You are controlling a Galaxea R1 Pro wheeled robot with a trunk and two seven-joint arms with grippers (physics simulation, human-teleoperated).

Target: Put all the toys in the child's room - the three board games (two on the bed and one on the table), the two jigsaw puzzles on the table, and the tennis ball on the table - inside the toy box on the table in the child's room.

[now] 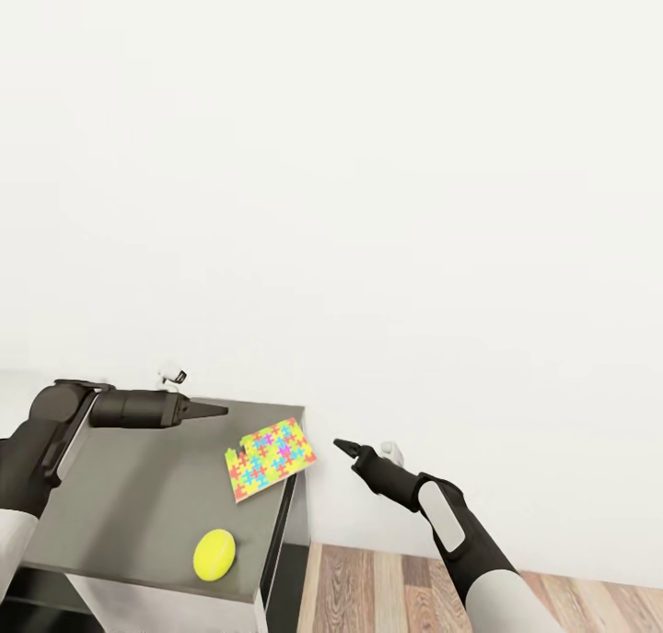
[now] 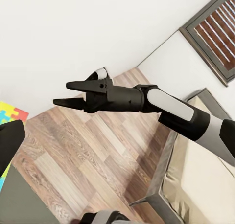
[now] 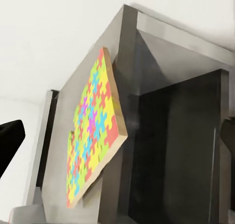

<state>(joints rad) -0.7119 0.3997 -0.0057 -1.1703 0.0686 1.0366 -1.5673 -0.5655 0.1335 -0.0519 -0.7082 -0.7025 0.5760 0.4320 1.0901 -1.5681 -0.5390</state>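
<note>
**Both arms raised beside the table end, one jigsaw puzzle overhanging the edge**

Head view. The table [image 1: 138, 513] occupied the lower left, its grey top ending in a corner near the centre of the frame. A jigsaw puzzle [image 1: 271, 459] lay at that corner, its 3 o'clock side projecting past the table edge. The tennis ball [image 1: 214, 555] rested on the top at 7 o'clock of the puzzle, well apart from it and near the front edge. The left gripper [image 1: 207, 411] hung above the table at 10 o'clock of the puzzle, pointing toward 3 o'clock; whether its fingers were parted could not be told here. The right gripper [image 1: 345, 447] was held off the table, at 3 o'clock of the puzzle, over the wood-plank floor [image 1: 396, 587] and against the white wall [image 1: 368, 200].

Left wrist view. The right gripper [image 2: 66, 93] appeared side-on, its two dark fingers narrowly parted and holding nothing, with the bed [image 2: 205, 180] beyond the arm.

Right wrist view. The puzzle [image 3: 94, 131] lay flat on the table top [image 3: 63, 111], one corner jutting past the edge above the dark side panel [image 3: 171, 150].
</note>
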